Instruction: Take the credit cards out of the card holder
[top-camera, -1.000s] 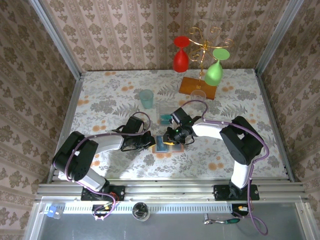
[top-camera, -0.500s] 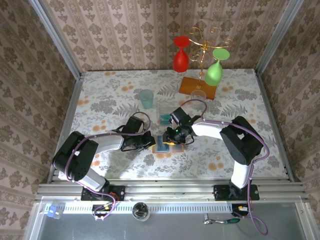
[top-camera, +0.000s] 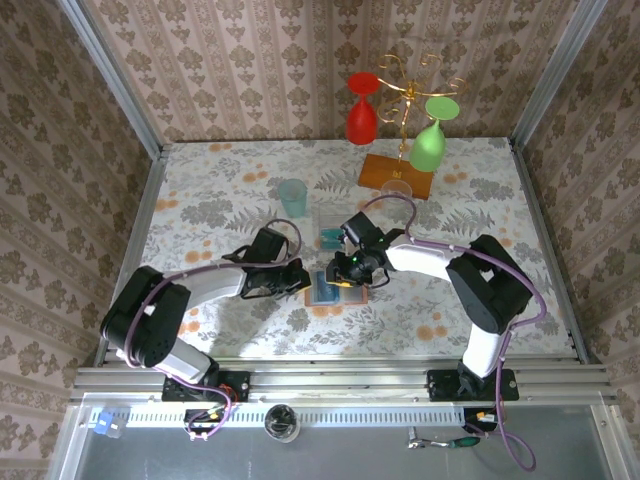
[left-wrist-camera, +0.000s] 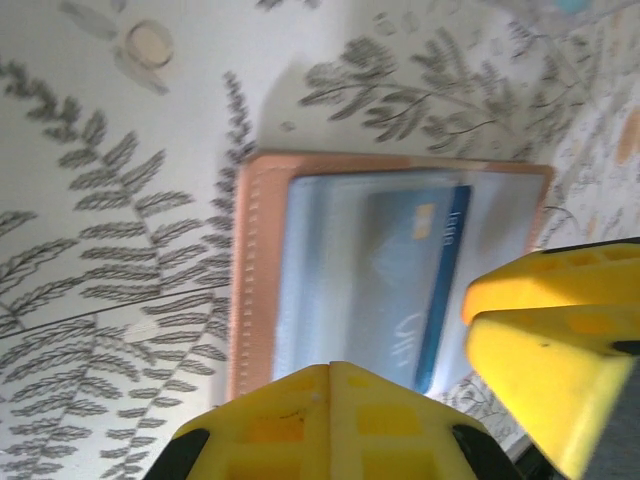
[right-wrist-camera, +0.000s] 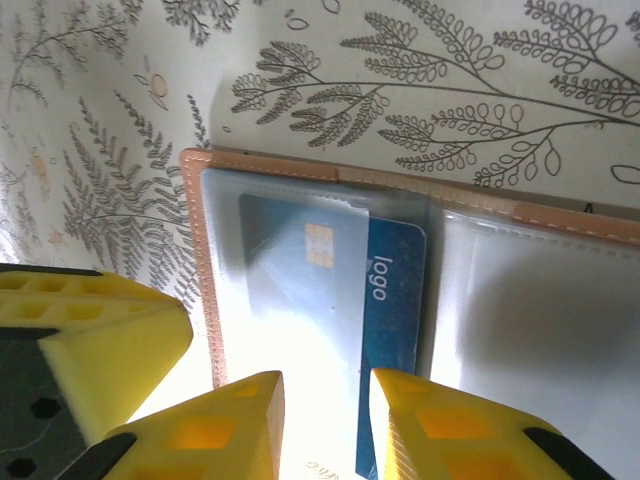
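On the table (top-camera: 230, 190), seen from above, you are working the card holder (top-camera: 322, 293) with both arms: the left gripper (top-camera: 303, 281) is hovering just above its left edge and the right gripper (top-camera: 343, 272) is leaning over its right half. A teal card (top-camera: 330, 237) is lying in a clear tray beyond them. Compared with a second ago, your left arm's elbow is sitting slightly farther out, while the holder is lying where it was. Through the left wrist camera, the left fingers are closed together at the holder's tan border, and a blue card (left-wrist-camera: 420, 270) is showing inside it. Through the right wrist camera, the right fingers are standing a little apart, gripping nothing, with their tips over that blue card's lower end.
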